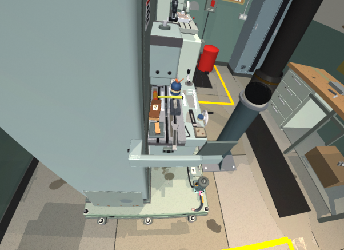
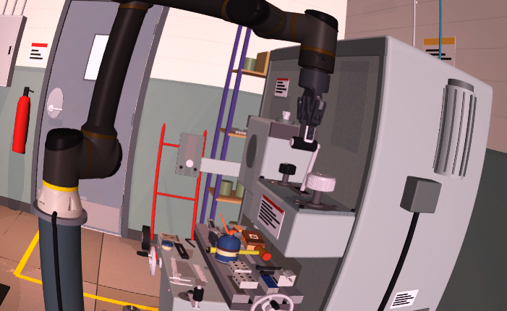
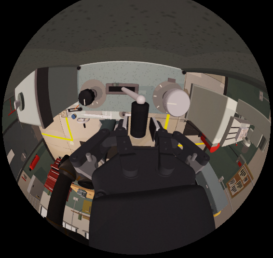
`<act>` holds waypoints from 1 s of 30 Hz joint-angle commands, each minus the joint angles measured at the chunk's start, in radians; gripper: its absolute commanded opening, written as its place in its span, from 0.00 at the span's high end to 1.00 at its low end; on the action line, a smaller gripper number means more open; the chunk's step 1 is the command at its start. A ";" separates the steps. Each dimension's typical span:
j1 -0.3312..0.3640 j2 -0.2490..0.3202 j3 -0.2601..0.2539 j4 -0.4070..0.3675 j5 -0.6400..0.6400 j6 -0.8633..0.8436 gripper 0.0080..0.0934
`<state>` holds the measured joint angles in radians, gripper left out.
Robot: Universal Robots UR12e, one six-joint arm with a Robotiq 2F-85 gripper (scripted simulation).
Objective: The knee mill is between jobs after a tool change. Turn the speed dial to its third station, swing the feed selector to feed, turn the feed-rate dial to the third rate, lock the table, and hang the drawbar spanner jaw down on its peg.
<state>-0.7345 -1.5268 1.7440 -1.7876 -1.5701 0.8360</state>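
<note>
The feed selector's black handle [image 3: 139,119] [image 2: 304,143] sits between my fingers, on a pale lever that rises from a slot in the mill head's panel. The small black dial [image 3: 86,96] [image 2: 287,169] stands left of the slot. The large pale knurled dial [image 3: 176,102] [image 2: 320,182] stands to its right. The spanner [image 1: 174,135] lies on the mill table far below. My gripper [image 3: 139,127] [image 2: 308,133] hangs from above over the handle, fingers open, holding nothing.
A blue oil can [image 2: 227,248] and a yellow-handled mallet [image 2: 239,252] sit on the mill table, among blocks and a vise. The mill column's dark wall rises just behind the panel. A red hand truck [image 2: 174,174] stands by the wall.
</note>
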 commanded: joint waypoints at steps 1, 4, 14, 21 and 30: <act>0.000 -0.001 -0.005 0.004 0.000 0.000 0.59; 0.000 -0.004 -0.016 0.018 0.000 0.000 0.59; 0.000 -0.010 -0.045 0.053 0.000 0.000 0.59; 0.000 -0.011 -0.051 0.060 0.000 0.000 0.59; 0.000 -0.011 -0.051 0.061 0.000 0.000 0.44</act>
<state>-0.7345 -1.5372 1.6939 -1.7267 -1.5701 0.8359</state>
